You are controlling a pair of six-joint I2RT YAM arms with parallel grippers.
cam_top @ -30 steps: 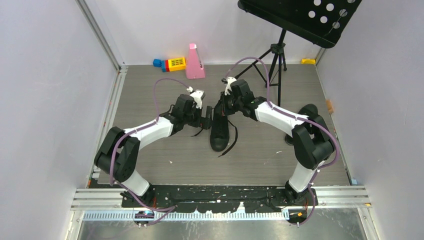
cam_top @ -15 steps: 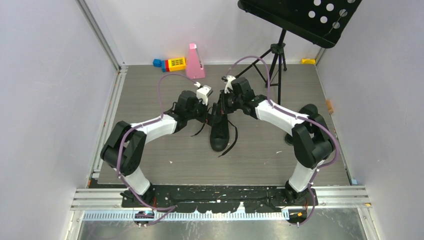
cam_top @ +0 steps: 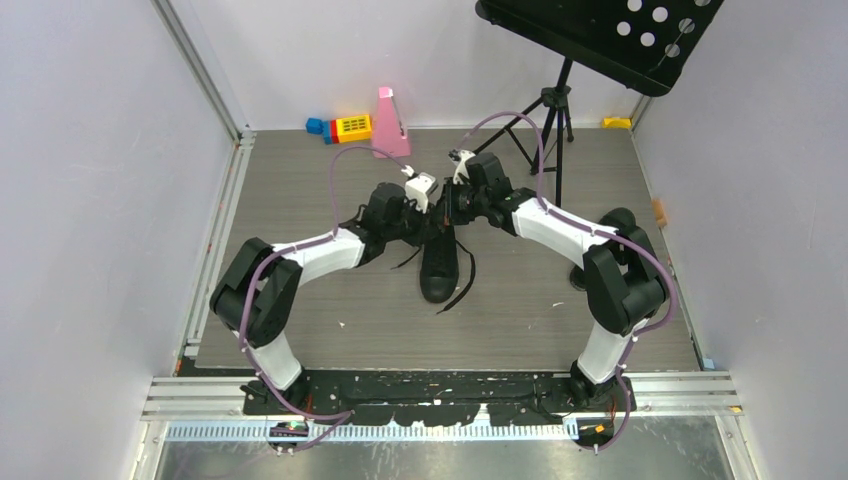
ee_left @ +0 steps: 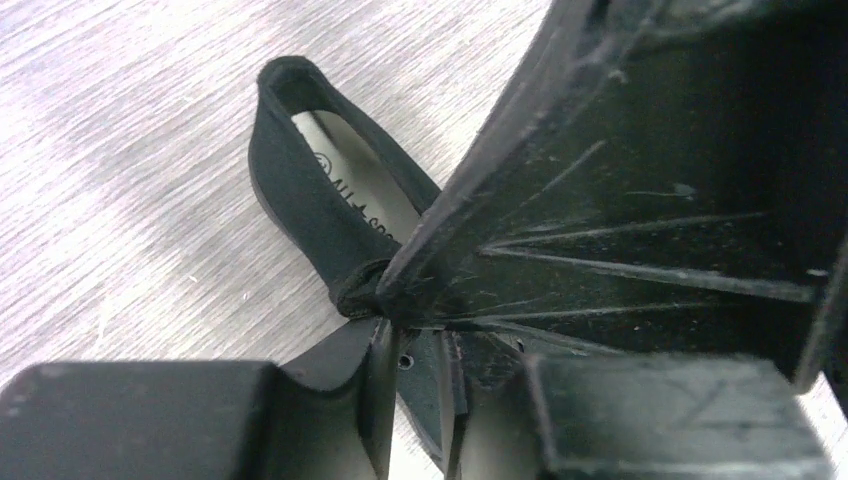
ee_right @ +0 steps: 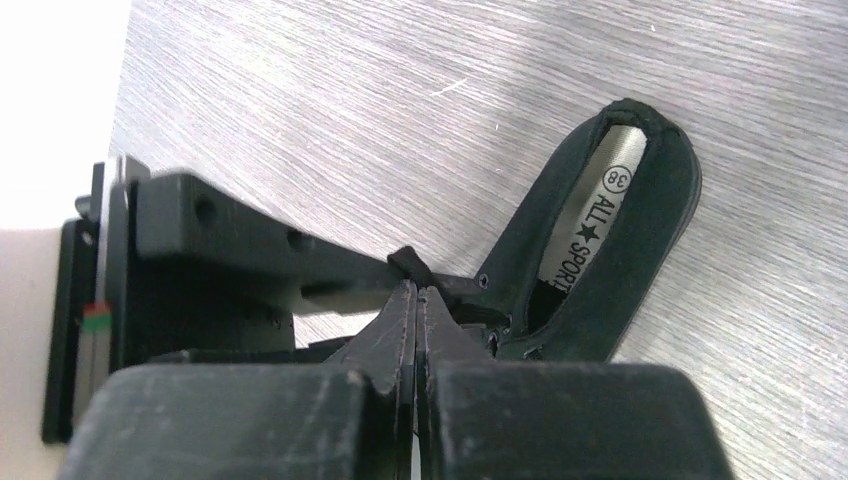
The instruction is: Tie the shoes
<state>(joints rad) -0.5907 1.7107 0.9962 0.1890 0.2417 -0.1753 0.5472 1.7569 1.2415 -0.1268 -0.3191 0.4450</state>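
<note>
Left gripper [cam_top: 432, 213] in at the shoe [cam_top: 438, 272] collar; right gripper [cam_top: 452, 208] pinched a lace [ee_right: 410, 262].
Vs 1 s earlier, the left gripper had swung right & up the table [cam_top: 300, 300], from beside the shoe to over its collar, tip-to-tip w/ the right gripper, which barely shifted. Right fingers were pressed flat together on the lace by the top eyelets. Left fingers showed a narrow gap over the tongue; couldn't tell if gripping anything. Shoe lay mid-table, toe toward the arm bases.
</note>
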